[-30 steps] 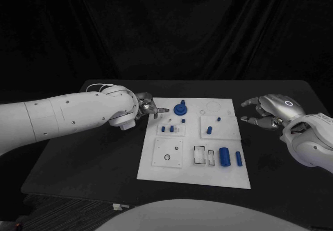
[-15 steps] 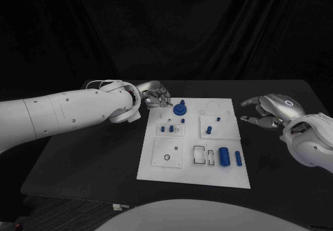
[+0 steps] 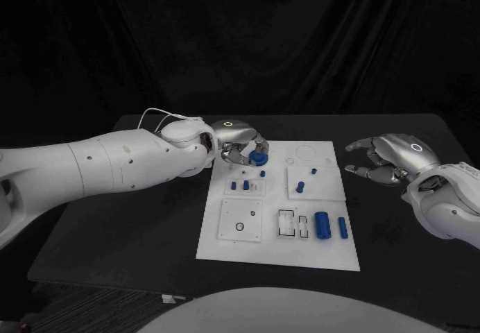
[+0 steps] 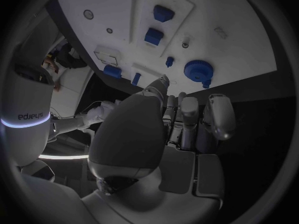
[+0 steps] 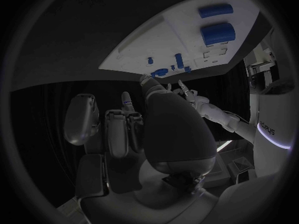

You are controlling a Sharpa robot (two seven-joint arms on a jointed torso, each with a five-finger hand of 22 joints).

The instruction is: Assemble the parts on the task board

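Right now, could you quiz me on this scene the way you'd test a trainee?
1. True or false: the right hand hovers over the board.
2. Which hand is at the blue gear? A) left B) right C) neither
3. Fill in: the two large blue cylinders lie on the board's ___ edge side, nearer the robot's right arm.

Key
1. False: it hovers beside the board, over the black table.
2. A: the left hand is over the gear.
3. Near.
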